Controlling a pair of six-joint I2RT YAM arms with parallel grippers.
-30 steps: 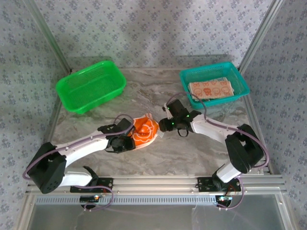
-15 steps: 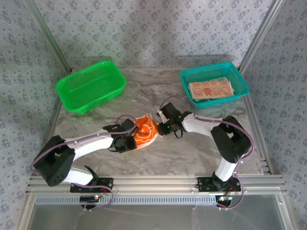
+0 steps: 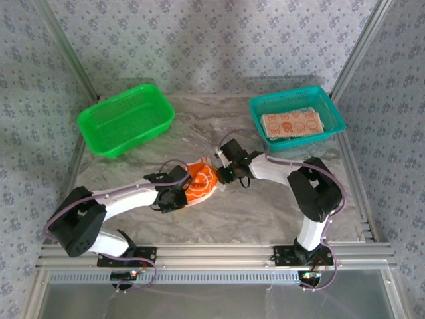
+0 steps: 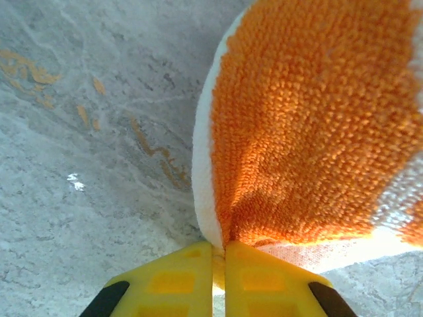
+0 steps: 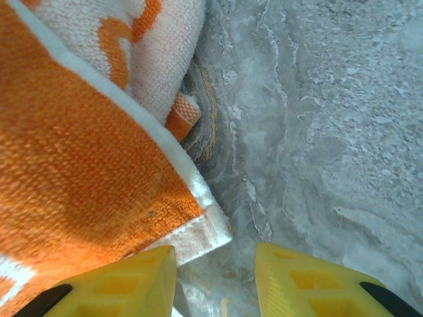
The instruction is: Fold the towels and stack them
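Roughly partway, I'd judge. From above, one folded towel (image 3: 292,123), cream with orange faces, already lies in the teal basket (image 3: 292,100). The orange towel (image 3: 201,181) sits crumpled on the table (image 3: 252,212) between the left gripper (image 3: 174,197) and the right gripper (image 3: 223,174), not yet folded. The green basket (image 3: 159,123) stands well apart at back left.

At the left wrist, the yellow fingers (image 4: 178,277) are pinched tight on the orange towel's white-hemmed edge, and the nubby cloth fans away from the pinch.

At the right wrist, the jaws stand apart and hold nothing, with a towel corner just beside one finger.
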